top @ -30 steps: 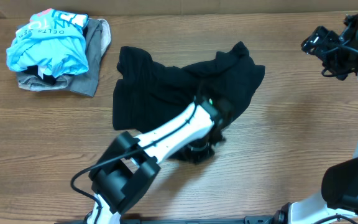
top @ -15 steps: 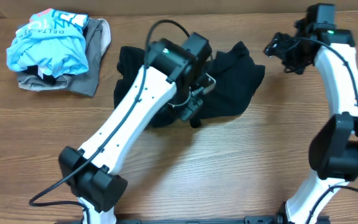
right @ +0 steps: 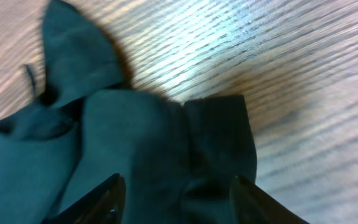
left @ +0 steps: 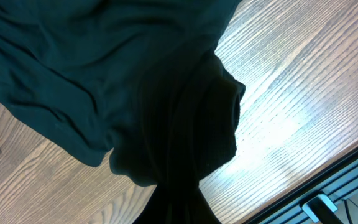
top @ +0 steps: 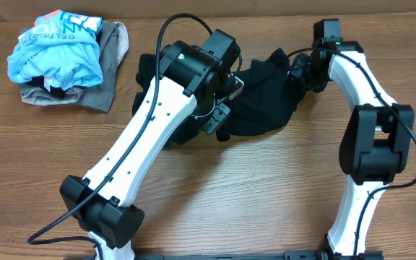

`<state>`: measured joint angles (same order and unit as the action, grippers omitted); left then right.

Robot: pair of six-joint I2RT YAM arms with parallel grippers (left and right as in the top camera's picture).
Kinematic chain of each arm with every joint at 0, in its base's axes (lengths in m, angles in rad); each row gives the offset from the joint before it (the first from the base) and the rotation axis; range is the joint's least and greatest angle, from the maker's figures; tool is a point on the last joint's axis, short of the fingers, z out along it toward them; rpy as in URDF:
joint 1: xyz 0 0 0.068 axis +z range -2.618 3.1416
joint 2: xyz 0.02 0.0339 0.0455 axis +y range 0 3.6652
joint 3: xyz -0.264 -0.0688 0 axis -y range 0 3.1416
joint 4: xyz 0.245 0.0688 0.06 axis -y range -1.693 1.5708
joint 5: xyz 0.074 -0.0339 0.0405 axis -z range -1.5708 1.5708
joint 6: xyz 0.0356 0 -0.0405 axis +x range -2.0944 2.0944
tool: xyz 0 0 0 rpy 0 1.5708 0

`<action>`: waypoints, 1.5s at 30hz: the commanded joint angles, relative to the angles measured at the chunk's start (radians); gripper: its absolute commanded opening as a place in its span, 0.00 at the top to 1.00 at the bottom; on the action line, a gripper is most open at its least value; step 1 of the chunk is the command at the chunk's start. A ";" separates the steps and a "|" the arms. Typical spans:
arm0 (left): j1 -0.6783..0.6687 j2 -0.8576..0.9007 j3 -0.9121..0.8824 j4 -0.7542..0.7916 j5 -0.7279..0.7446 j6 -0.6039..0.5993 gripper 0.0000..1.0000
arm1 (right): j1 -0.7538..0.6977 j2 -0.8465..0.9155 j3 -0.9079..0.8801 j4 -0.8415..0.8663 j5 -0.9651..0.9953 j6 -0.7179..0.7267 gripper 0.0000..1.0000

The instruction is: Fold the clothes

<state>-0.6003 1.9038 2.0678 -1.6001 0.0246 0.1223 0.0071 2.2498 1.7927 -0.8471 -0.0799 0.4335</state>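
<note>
A black garment (top: pixel 266 97) lies crumpled at the table's middle back. My left gripper (top: pixel 221 119) is shut on a bunched fold of it and holds that fold lifted above the table; in the left wrist view the dark cloth (left: pixel 166 112) hangs from the jaws, which it hides. My right gripper (top: pixel 300 72) is open and hovers over the garment's right upper corner; in the right wrist view its two fingertips (right: pixel 178 196) straddle the dark cloth (right: pixel 142 137) without closing on it.
A pile of folded clothes, light blue shirt (top: pixel 55 47) on top of grey ones (top: pixel 107 65), sits at the back left. The wooden table (top: pixel 280 195) extends in front. The table's front edge and a black rail (left: pixel 328 193) show in the left wrist view.
My left arm rose from the table's front and pulled the black garment's lower fold up and back. My right arm swung in from the far right down to the garment's right corner.
</note>
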 commanded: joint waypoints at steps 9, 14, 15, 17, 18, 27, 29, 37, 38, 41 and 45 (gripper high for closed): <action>0.005 -0.032 0.025 0.006 -0.009 -0.018 0.96 | 0.006 0.059 0.001 0.061 0.027 0.014 0.61; 0.005 -0.032 0.025 0.016 -0.009 -0.018 0.96 | 0.006 0.059 0.000 0.064 0.034 0.047 0.77; 0.006 -0.032 0.025 0.017 -0.010 -0.018 0.96 | 0.006 0.059 0.000 0.065 0.035 0.058 0.80; 0.005 -0.032 0.025 0.018 -0.012 -0.018 0.96 | 0.006 0.058 0.000 0.064 0.035 0.065 0.86; 0.005 -0.032 0.025 0.019 -0.014 -0.018 0.96 | 0.006 0.059 0.000 0.065 0.034 0.065 0.90; 0.006 -0.032 0.025 0.035 -0.041 -0.026 0.96 | 0.006 0.058 0.000 0.042 0.033 0.065 0.96; 0.006 -0.032 0.025 0.034 -0.061 -0.029 0.96 | 0.006 0.056 0.001 0.029 0.022 0.064 0.96; 0.025 -0.032 0.025 0.042 -0.183 -0.136 0.96 | -0.038 -0.015 0.002 -0.025 -0.076 0.016 0.96; 0.032 -0.032 0.025 0.042 -0.193 -0.155 0.96 | -0.048 -0.039 0.002 -0.035 -0.083 0.005 0.96; 0.061 -0.032 0.025 0.042 -0.193 -0.183 0.96 | -0.074 -0.109 0.003 -0.069 -0.088 -0.018 0.96; 0.123 -0.032 0.025 0.050 -0.193 -0.216 0.96 | -0.111 -0.216 0.008 -0.132 -0.090 -0.060 0.96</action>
<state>-0.5152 1.9038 2.0678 -1.5547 -0.1402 -0.0402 -0.0803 2.1609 1.7927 -0.9703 -0.1593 0.4187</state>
